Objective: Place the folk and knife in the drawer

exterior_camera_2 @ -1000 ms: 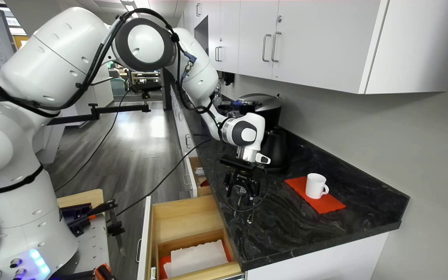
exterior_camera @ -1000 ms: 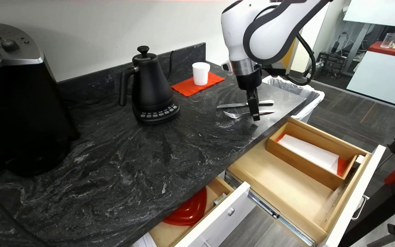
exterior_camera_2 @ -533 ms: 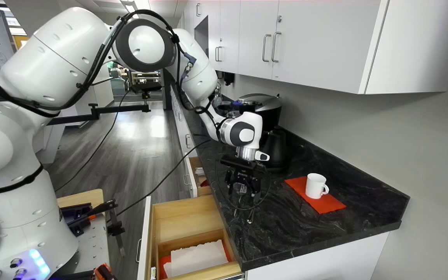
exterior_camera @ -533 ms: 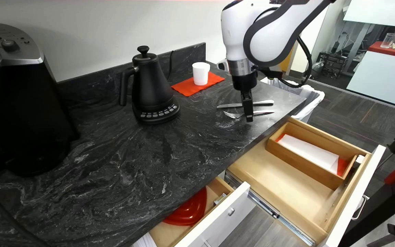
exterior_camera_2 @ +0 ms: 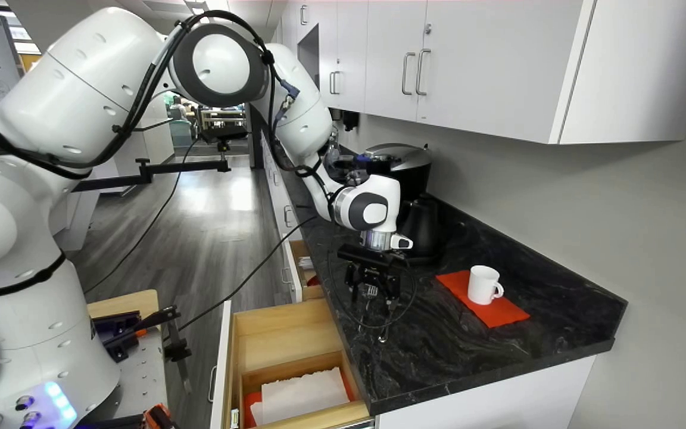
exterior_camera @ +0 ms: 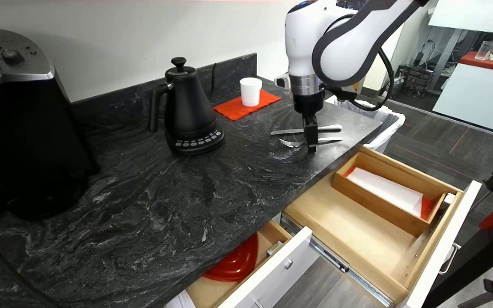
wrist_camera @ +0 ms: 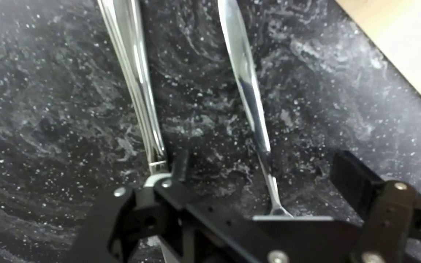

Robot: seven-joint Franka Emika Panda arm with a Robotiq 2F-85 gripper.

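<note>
Fork [wrist_camera: 245, 78] and table knife [wrist_camera: 133, 80] lie side by side, apart, on black marbled countertop [exterior_camera: 178, 192]. Gripper [wrist_camera: 263, 168] over them, jaws parted wide to either side of fork's neck; contact cannot be told. Light-wood drawer [exterior_camera: 357, 222] pulled out below countertop's edge. White mug [exterior_camera_2: 484, 285] on red napkin [exterior_camera_2: 510, 314].

A silvery fork [wrist_camera: 253, 102] and knife [wrist_camera: 139, 87] lie flat and roughly parallel on the dark desk [exterior_camera: 165, 192], just apart, handles pointing the same way, the fork closer to the wide, white-fronted, light-wood drawer [exterior_camera: 357, 226], which stands open below the edge.
</note>
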